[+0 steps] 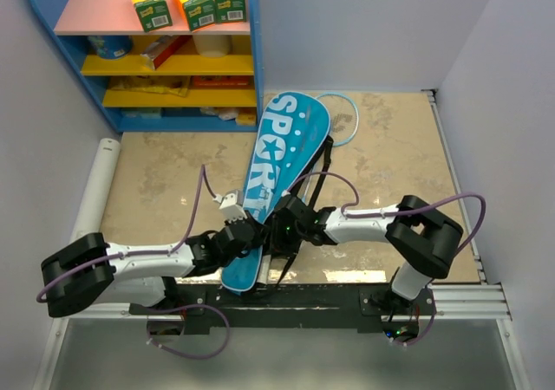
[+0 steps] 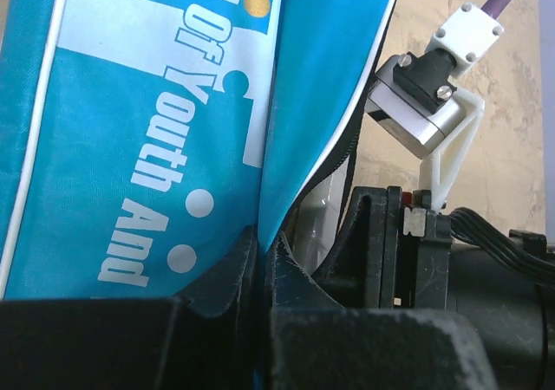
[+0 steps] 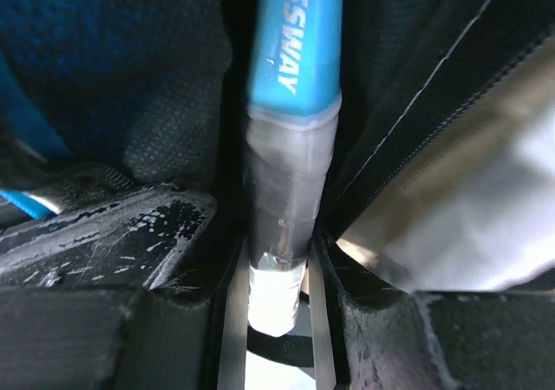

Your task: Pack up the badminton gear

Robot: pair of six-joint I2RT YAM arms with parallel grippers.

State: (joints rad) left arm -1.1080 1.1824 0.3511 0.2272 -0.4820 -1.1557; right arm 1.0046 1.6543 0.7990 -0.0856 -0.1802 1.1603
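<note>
The long blue bag [image 1: 290, 139] lettered "SPORT" lies slanted across the table, its narrow end towards the arms. My left gripper [image 1: 249, 235] is shut on a fold of the bag's blue cloth [image 2: 156, 147] near that end; in the left wrist view the gripper [image 2: 260, 251] pinches the cloth. My right gripper [image 1: 291, 226] is opening around a racket's silver-white handle [image 3: 282, 191], just below its light-blue part, inside the bag's dark opening. A light-blue racket head [image 1: 349, 120] sticks out beside the bag's wide end. No shuttlecocks show.
A blue shelf [image 1: 253, 61] with orange-green boxes [image 1: 195, 0] stands at the back left. A white tube [image 1: 102, 182] lies along the left table edge. Walls close in on both sides. The right wrist camera [image 2: 425, 104] is close to my left gripper.
</note>
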